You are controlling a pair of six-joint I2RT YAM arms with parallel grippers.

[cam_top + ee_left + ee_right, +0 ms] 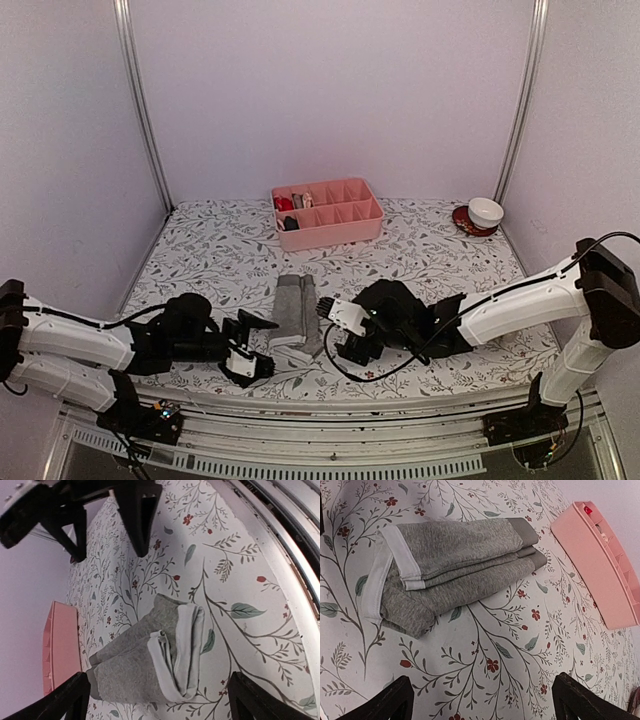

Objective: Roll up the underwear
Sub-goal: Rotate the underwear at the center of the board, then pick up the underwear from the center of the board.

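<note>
Here our left gripper [262, 345] and right gripper [335, 330] both gape wide, holding nothing. The folded grey briefs [295, 312] lie between them, just ahead of our fingertips, on the floral tablecloth [440, 255].

Light is soft, even, faintly pink, no glare, a thin shadow hugging the underwear [455, 565]; overhead view slightly grainy, wrist views sharp mid-frame, the table [240, 570] bowing toward their edges.
</note>
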